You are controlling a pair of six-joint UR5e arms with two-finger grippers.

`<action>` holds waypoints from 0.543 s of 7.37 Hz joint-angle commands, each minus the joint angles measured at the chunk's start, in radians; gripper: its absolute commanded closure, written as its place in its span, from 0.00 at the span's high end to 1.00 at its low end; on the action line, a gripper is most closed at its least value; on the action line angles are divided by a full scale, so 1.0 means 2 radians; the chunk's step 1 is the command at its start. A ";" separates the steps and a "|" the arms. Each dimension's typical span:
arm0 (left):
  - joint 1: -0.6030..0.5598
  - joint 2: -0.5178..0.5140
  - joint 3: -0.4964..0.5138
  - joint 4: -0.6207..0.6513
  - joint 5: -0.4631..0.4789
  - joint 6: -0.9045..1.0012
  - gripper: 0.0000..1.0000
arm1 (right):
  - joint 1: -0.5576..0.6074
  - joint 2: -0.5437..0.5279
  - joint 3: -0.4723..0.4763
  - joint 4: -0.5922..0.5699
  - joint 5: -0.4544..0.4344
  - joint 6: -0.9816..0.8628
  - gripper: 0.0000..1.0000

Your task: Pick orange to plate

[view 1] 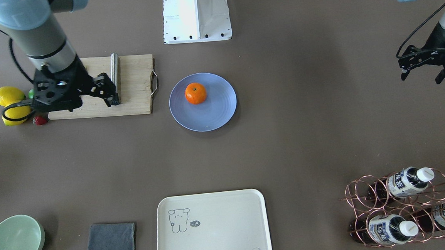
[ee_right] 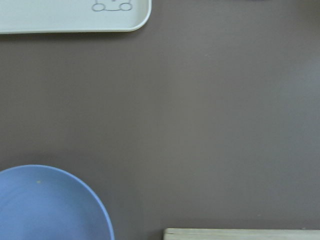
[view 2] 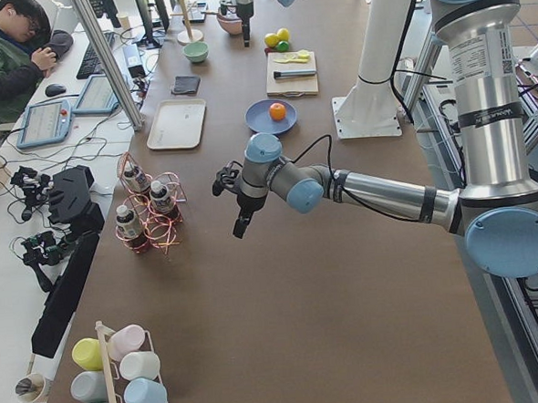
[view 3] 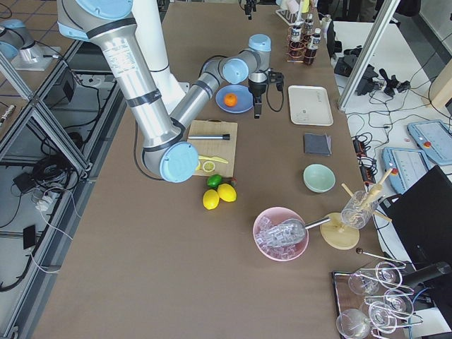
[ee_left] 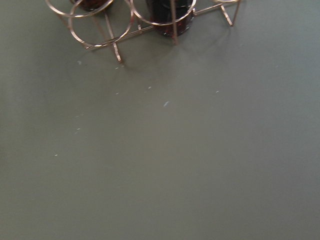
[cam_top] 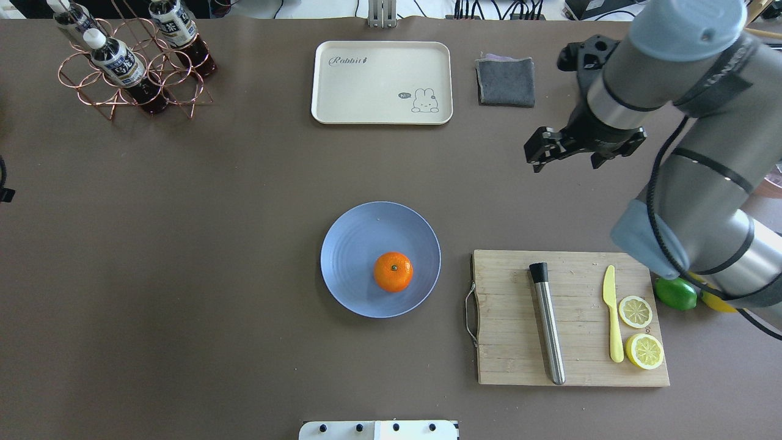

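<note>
The orange [cam_top: 393, 271] rests on the blue plate [cam_top: 354, 244], on the half of the plate nearest the robot; it also shows as the orange [view 1: 195, 93] on the plate [view 1: 214, 114] in the front view. Nothing touches it. My right gripper [cam_top: 565, 160] hangs open and empty in the air, off to the right of the plate and beyond the cutting board. Its wrist view catches part of the plate, a corner of the cream tray and the cutting board's edge. My left gripper [view 1: 423, 77] is open and empty, high above bare table far to the plate's left.
A wooden cutting board [cam_top: 513, 354] carries a steel rod, a yellow knife and two lemon halves. A lime [cam_top: 676, 294] and lemons lie beside it. A cream tray [cam_top: 382, 82], grey cloth [cam_top: 505, 80], bottle rack [cam_top: 131, 67] and green bowl [view 1: 13, 243] line the far side.
</note>
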State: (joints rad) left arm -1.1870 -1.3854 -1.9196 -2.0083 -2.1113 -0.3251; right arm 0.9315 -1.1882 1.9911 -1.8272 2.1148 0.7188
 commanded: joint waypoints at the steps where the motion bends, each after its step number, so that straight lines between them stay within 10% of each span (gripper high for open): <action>1: -0.057 0.025 0.012 0.002 -0.026 0.063 0.98 | 0.114 -0.101 0.011 0.001 0.055 -0.182 1.00; 4: -0.090 0.026 0.033 0.001 -0.087 0.067 0.98 | 0.248 -0.176 -0.053 0.002 0.086 -0.412 1.00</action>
State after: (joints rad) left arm -1.3411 -1.3319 -1.8750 -2.0059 -2.2388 -0.1957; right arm 1.3101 -1.4804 1.9511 -1.8245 2.2455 0.0900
